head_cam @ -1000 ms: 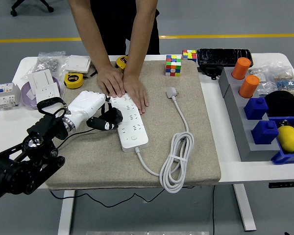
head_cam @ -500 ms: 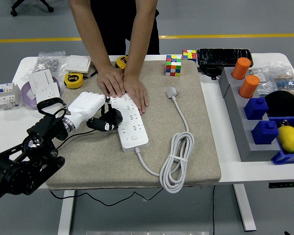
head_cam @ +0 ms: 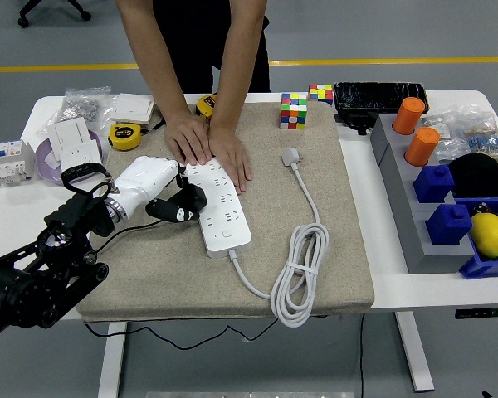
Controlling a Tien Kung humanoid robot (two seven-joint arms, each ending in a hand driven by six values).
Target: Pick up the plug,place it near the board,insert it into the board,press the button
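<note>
A white power strip (head_cam: 222, 207) lies on the beige mat (head_cam: 149, 265), running from the person's hands toward me. The person at the far side presses both hands (head_cam: 209, 148) flat on the strip's far end. My left hand (head_cam: 176, 206), white with black fingers, sits against the strip's left edge, its fingers curled round a small black plug (head_cam: 189, 199). A thin black cable (head_cam: 137, 228) trails from there toward the lower left. The strip's own white plug (head_cam: 291, 155) lies loose on the mat to the right, and its cord ends in a coil (head_cam: 297, 278).
Two tape measures (head_cam: 125, 135), white sockets (head_cam: 73, 139) and a breaker (head_cam: 7, 160) lie at the left. Puzzle cubes (head_cam: 294, 109) and a black case (head_cam: 378, 95) stand at the back. A grey rack (head_cam: 398, 199) with orange and blue blocks and a lemon (head_cam: 489, 234) fills the right.
My left hand has shifted very slightly to the left beside the strip. The person's hands and the strip have stayed where they were.
</note>
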